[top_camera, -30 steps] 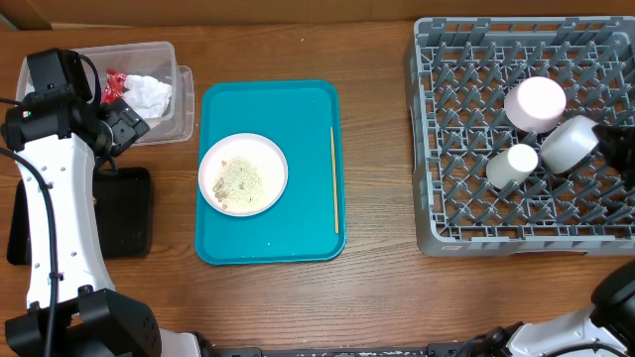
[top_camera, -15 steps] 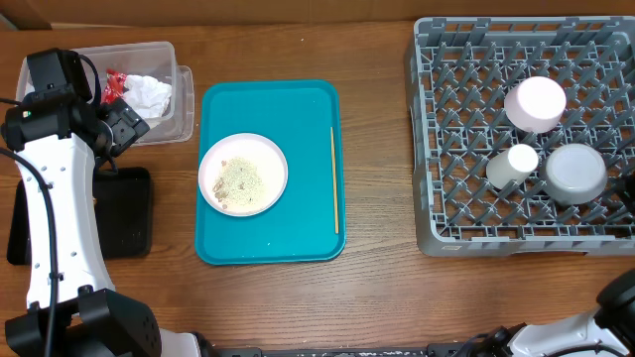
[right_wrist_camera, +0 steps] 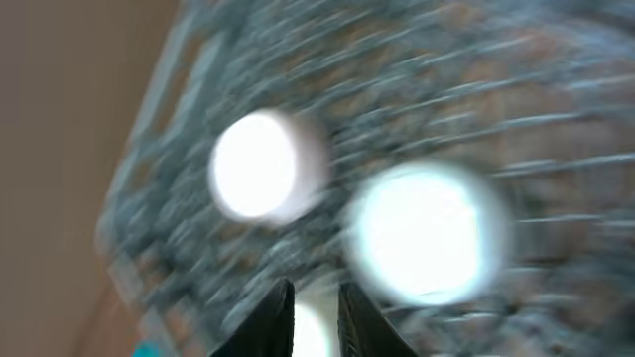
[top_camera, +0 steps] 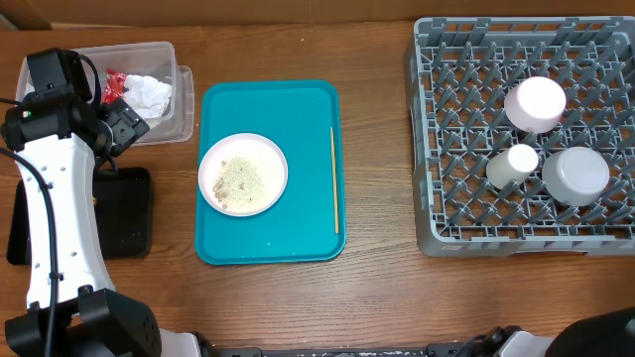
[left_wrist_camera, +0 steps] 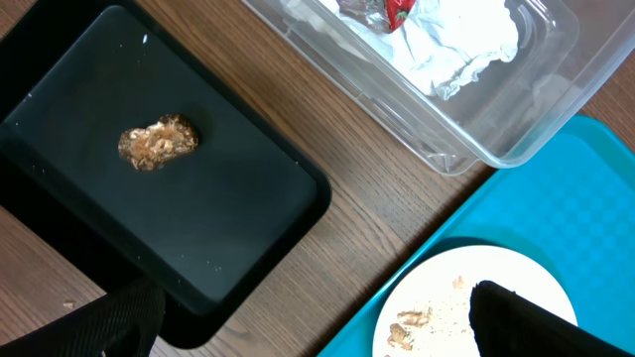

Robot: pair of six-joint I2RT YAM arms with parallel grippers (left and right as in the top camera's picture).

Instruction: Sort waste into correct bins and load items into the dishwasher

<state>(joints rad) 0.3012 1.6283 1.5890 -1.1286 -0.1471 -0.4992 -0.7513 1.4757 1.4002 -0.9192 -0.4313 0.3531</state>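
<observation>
Left gripper (left_wrist_camera: 313,297) spread wide, its fingers cut off at the bottom edge. Right gripper (right_wrist_camera: 316,297) nearly closed, empty; rack (right_wrist_camera: 446,89) and white dishes (right_wrist_camera: 263,164) behind it smeared by blur.

Your left arm (top_camera: 45,198) stands along the left edge of the overhead view. Your left claw (left_wrist_camera: 316,297) points down, fingers (left_wrist_camera: 119,317) spread wide, gripping nothing. Your right claw (right_wrist_camera: 316,317) shows blurred, its fingers drawn close with only a sliver between them. Your right arm (top_camera: 610,337) barely shows at the lower right corner.
</observation>
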